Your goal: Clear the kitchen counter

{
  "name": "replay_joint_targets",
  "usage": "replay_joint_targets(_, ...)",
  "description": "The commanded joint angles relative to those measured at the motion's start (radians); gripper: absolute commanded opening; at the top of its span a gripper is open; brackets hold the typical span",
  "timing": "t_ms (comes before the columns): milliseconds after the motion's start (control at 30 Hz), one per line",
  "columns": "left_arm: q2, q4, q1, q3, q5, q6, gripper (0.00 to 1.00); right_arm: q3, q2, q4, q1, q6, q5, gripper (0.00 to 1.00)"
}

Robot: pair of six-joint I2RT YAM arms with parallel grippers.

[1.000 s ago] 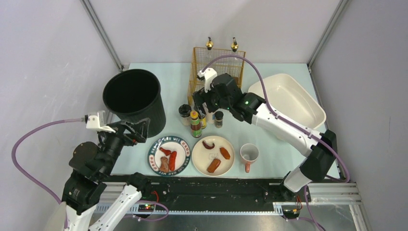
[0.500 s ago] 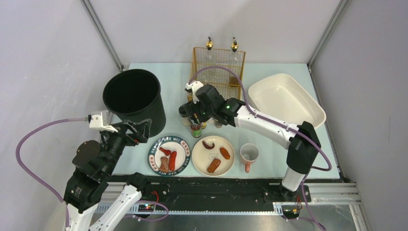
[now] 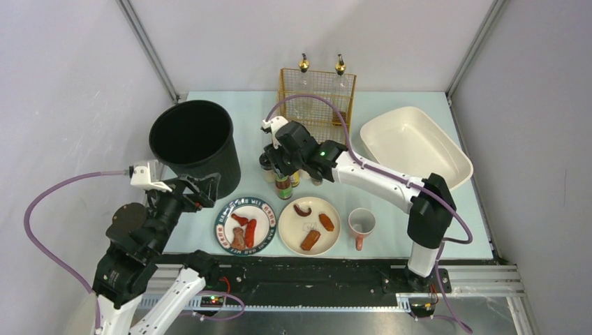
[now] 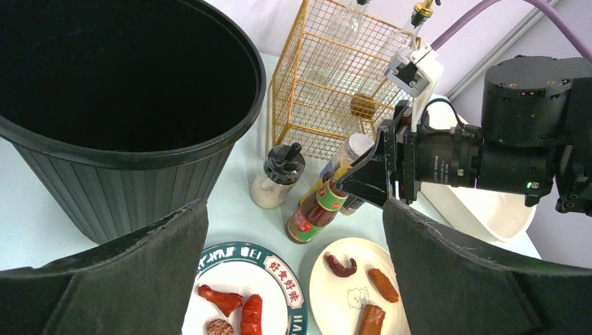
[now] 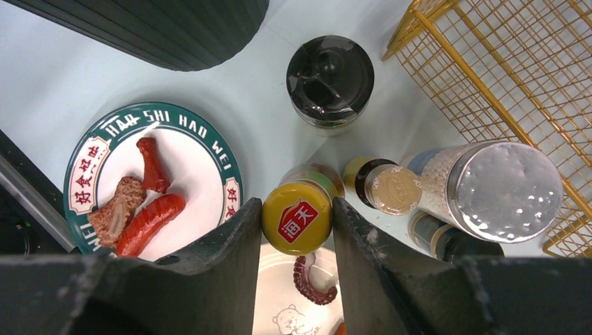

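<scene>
Shadow fills the black bin, so its inside cannot be made out; the left gripper hovers just beside its near wall, jaws spread wide, holding nothing. Right of it, a green-rimmed plate of food sits near the front rail of the kitchen counter — the pale mint top under everything. From above, the right gripper covers most of the jar cluster; its wrist camera shows its fingers pressed on both sides of the yellow cap of the sauce bottle, a black-lidded shaker near, smaller jars crowding the right. Wire rack stands just behind. White plate, mug, then the white tub — the right arm crosses over the counter between mug and tub.
</scene>
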Motion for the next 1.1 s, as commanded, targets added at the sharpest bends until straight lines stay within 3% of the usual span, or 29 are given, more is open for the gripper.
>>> replay_joint_targets(0, 0.022, 0.009, -0.003, 0.004, -0.001, 0.011, 0.98, 0.064, 0.025, -0.025, 0.016, -0.013, 0.032, 0.43)
replay_joint_targets(200, 0.027, 0.010, -0.003, 0.007, 0.003, 0.013, 0.98, 0.072, 0.040, -0.041, 0.023, -0.022, 0.049, 0.51)
replay_joint_targets(367, 0.029, 0.008, -0.002, 0.008, 0.010, 0.015, 0.98, 0.070, 0.048, -0.047, 0.027, -0.024, 0.068, 0.51)
replay_joint_targets(433, 0.030, 0.009, -0.003, 0.010, 0.011, 0.016, 0.98, 0.066, 0.047, -0.045, 0.031, -0.027, 0.074, 0.46)
replay_joint_targets(600, 0.029, 0.007, -0.003, 0.007, 0.013, 0.014, 0.98, 0.069, 0.037, -0.037, 0.040, -0.039, 0.103, 0.22)
replay_joint_targets(800, 0.029, 0.006, -0.003, 0.007, 0.011, 0.008, 0.98, 0.072, -0.015, 0.003, 0.060, -0.048, 0.117, 0.00)
replay_joint_targets(1067, 0.027, 0.005, -0.003, 0.015, 0.009, 0.006, 0.98, 0.124, -0.131, -0.007, 0.067, -0.054, 0.100, 0.00)
